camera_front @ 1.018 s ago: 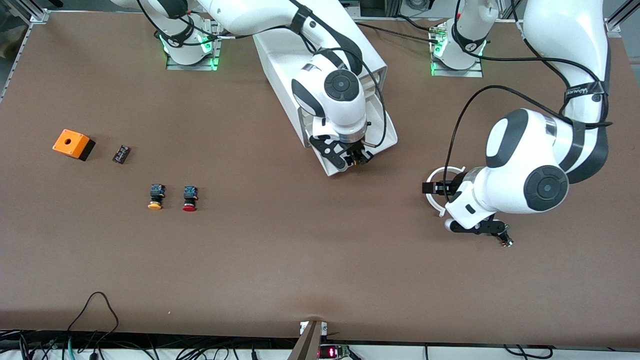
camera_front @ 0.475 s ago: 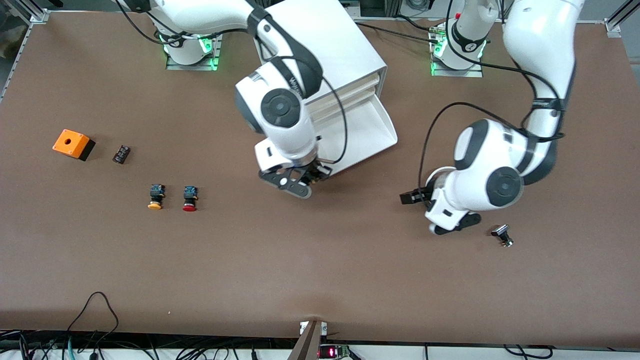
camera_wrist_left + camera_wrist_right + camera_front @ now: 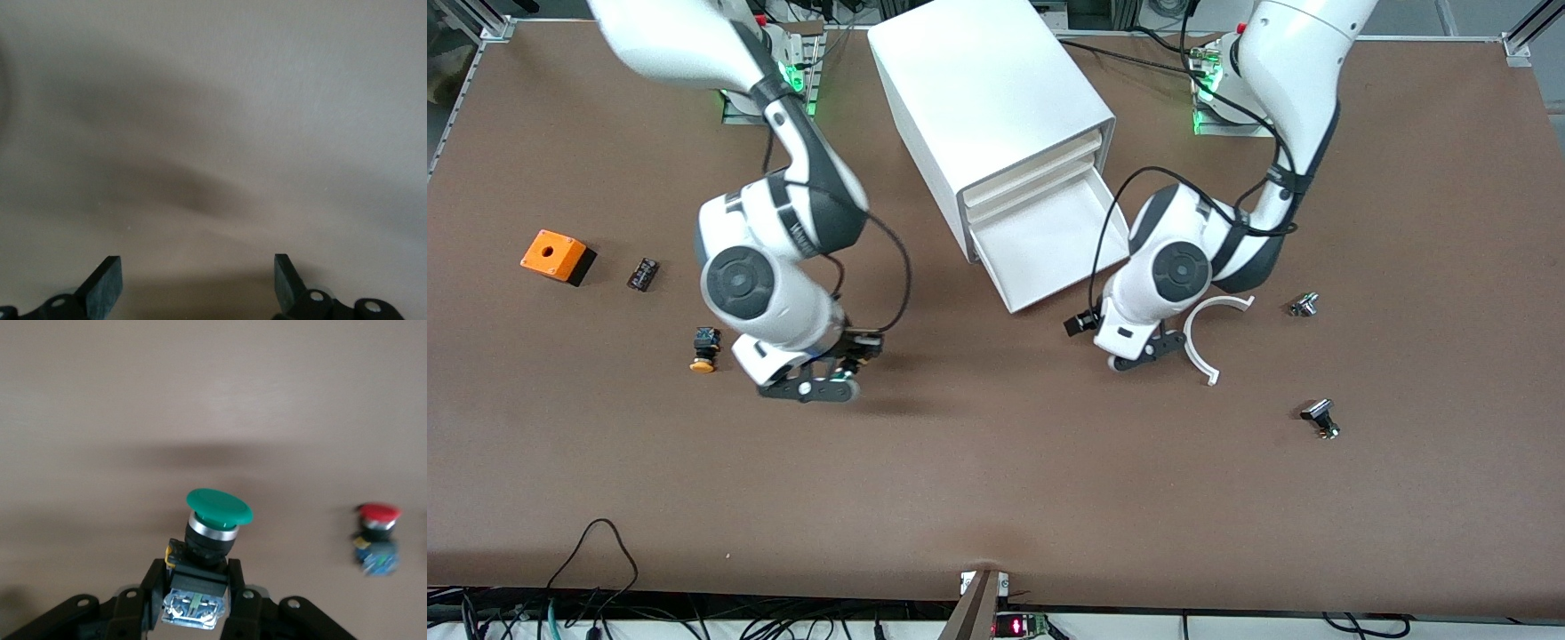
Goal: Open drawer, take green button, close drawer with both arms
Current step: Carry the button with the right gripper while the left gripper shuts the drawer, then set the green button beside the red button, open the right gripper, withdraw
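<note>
- Jaws of the right gripper [image 3: 195,587] clamp the black body of the green-capped button [image 3: 218,507], cap pointing away from the wrist, held in the air over bare bench [image 3: 996,498].
- Seen from the front, that right gripper [image 3: 845,369] hangs beside the yellow-capped button [image 3: 704,348]; the wrist camera also catches the red-capped button [image 3: 378,528] lying on the bench near it.
- Jaws of the left gripper [image 3: 197,283] stand wide apart with nothing between them, over bare bench just in front of the cabinet [image 3: 996,116].
- Lowest drawer [image 3: 1049,244] is pulled out of the cabinet, its white tray showing nothing inside.
- A white curved ring piece [image 3: 1208,333] lies just beside the left gripper [image 3: 1136,354], toward the left arm's end.
- An orange box [image 3: 557,256] sits toward the right arm's end.
</note>
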`<action>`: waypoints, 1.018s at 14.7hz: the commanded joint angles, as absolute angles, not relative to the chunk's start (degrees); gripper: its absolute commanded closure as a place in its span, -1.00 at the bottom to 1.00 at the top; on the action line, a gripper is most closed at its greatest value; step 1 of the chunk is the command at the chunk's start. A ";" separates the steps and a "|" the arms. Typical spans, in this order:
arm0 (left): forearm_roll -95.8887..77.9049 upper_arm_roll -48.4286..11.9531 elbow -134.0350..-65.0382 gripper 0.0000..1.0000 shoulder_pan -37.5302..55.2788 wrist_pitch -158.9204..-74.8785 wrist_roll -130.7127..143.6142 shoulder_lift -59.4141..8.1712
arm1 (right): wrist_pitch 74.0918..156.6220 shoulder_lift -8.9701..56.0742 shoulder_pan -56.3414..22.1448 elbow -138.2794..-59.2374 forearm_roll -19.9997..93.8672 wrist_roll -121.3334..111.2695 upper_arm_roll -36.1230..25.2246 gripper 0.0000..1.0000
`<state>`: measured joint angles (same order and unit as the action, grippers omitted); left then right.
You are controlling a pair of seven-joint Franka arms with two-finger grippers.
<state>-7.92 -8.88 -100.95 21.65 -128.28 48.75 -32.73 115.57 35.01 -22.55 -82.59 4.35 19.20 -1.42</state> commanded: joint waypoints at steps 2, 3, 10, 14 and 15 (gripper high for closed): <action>-6.59 -8.35 -105.29 -1.00 24.51 -128.76 51.76 -30.06 | 129.26 30.50 -18.81 -99.12 5.19 7.93 -0.70 1.00; -6.50 -8.35 -105.81 -1.00 25.57 -128.67 52.72 -29.88 | 131.72 30.67 -18.63 -101.32 5.19 6.43 -0.79 1.00; -7.03 -14.05 -107.84 -1.00 25.75 -128.41 58.61 -29.01 | 136.14 33.75 -18.28 -104.59 5.19 6.15 -0.88 0.39; -7.03 -16.69 -108.63 -1.00 26.02 -128.41 60.12 -29.00 | 136.14 33.58 -18.28 -104.15 4.40 0.48 -0.97 -0.75; -7.21 -17.48 -108.81 -1.00 26.02 -128.32 60.55 -29.00 | 136.32 33.49 -18.28 -104.06 4.92 -3.21 -0.97 -0.98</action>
<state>-7.71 -15.93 -106.61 25.94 -128.32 58.78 -31.07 135.89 34.24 -18.75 -103.96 4.28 3.18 -1.29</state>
